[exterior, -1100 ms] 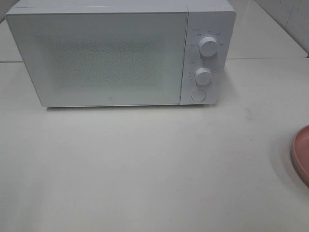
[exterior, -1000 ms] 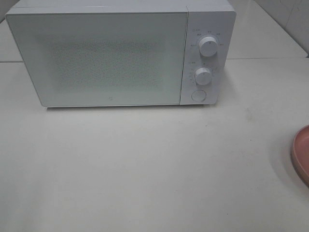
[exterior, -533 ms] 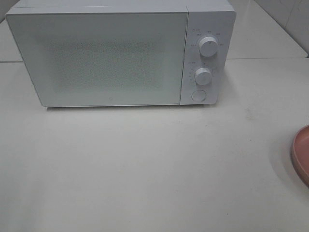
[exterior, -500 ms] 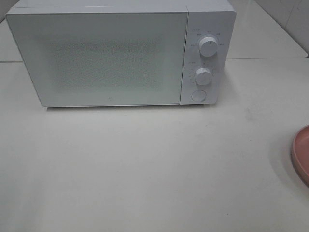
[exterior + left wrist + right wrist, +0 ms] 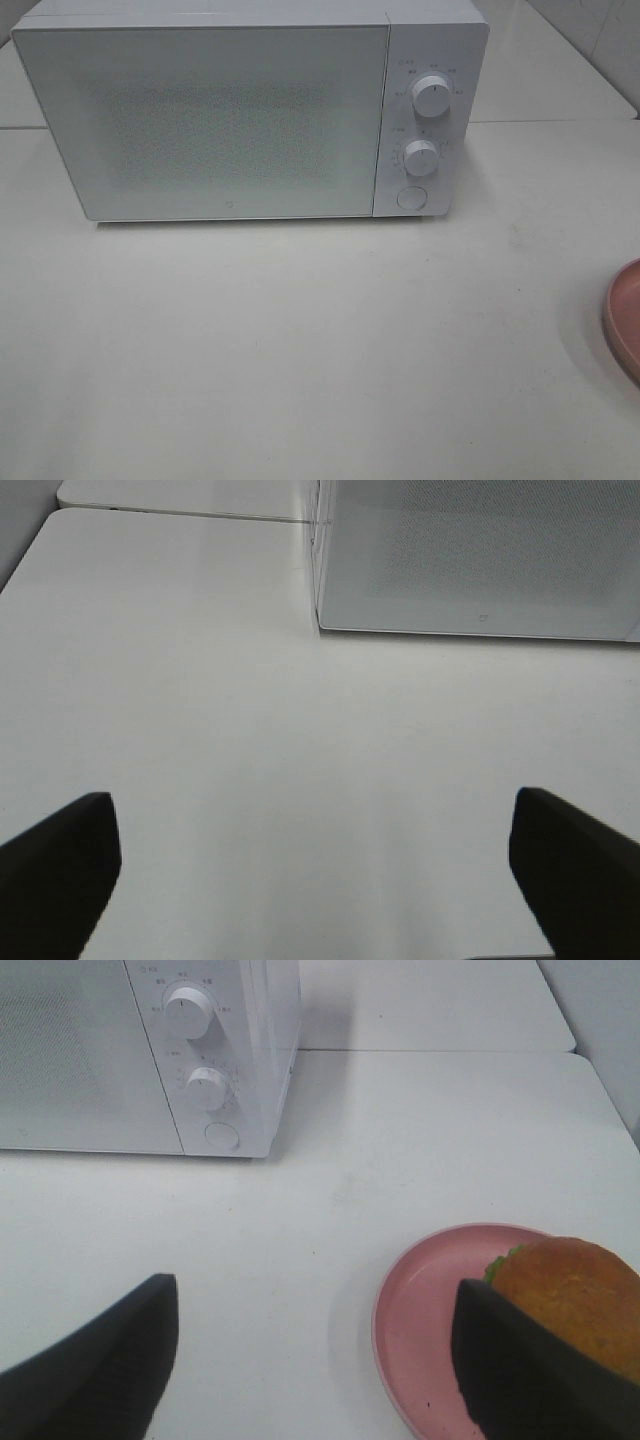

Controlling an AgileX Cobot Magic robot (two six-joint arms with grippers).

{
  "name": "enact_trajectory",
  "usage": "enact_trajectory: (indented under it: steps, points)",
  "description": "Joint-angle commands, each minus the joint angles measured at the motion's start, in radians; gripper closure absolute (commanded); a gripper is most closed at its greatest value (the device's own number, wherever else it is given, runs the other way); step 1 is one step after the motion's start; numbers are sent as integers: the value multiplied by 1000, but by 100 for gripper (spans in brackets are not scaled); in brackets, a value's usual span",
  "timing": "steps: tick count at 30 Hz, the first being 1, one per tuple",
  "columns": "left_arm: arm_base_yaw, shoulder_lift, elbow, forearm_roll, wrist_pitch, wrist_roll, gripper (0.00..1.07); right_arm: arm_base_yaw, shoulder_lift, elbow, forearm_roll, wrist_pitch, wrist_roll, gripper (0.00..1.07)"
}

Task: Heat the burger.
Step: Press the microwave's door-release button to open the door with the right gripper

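Your left end effector (image 5: pixel 315 880) is spread wide and empty. The microwave (image 5: pixel 250 110), upper left in the high view, has its door closed. Your right end effector (image 5: pixel 315 1375) is also spread and empty. The burger (image 5: pixel 570 1300) waits on the pink plate (image 5: pixel 420 1330) at the right edge, so you have every step left.

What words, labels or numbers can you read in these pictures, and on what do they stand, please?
Markings around the upper knob of the microwave: too small to read.
Markings around the lower knob: too small to read.
A small mark low on its front: too blurred to read.
Nothing else bears text.
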State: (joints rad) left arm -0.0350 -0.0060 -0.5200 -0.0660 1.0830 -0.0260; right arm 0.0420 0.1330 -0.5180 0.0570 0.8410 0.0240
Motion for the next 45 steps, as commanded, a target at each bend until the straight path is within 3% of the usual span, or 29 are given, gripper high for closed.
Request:
enact_trajectory:
  steps: [1,16,32,45]
  points:
    - [0,-16,2,-10,-14,-1,9,-3,67,-4,-5,-99,0,32]
    - [0,-16,2,-10,-14,-1,9,-3,248,-1,-29,-316,-12,32]
    - [0,-16,2,-10,-14,-1,9,-3,489,73,-30,-655,-9,32]
    - [0,-16,2,-10,-14,-1,9,-3,766,197,-37,-1196,-8,32]
